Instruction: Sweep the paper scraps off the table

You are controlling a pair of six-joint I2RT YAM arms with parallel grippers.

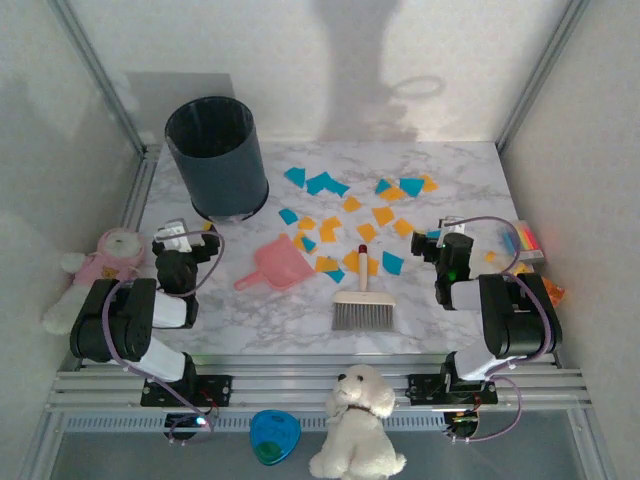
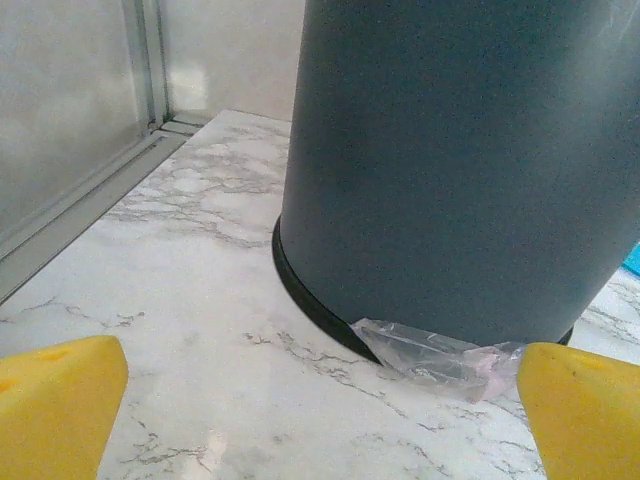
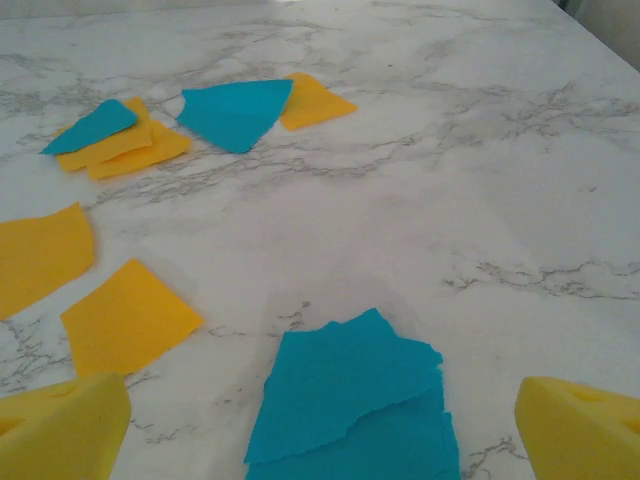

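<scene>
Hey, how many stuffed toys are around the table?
2: a pink-and-white plush left of the table; a white plush dog at its near edge, centre. Others may be hidden.

The top external camera looks steeply down from high behind the near edge of the table [image 1: 270,325], taking in all of it. The left wrist camera sits low, close to the dark grey bin [image 2: 460,160]. The right wrist camera skims low over the paper scraps [image 3: 345,400], and the overhead view shares both.
</scene>
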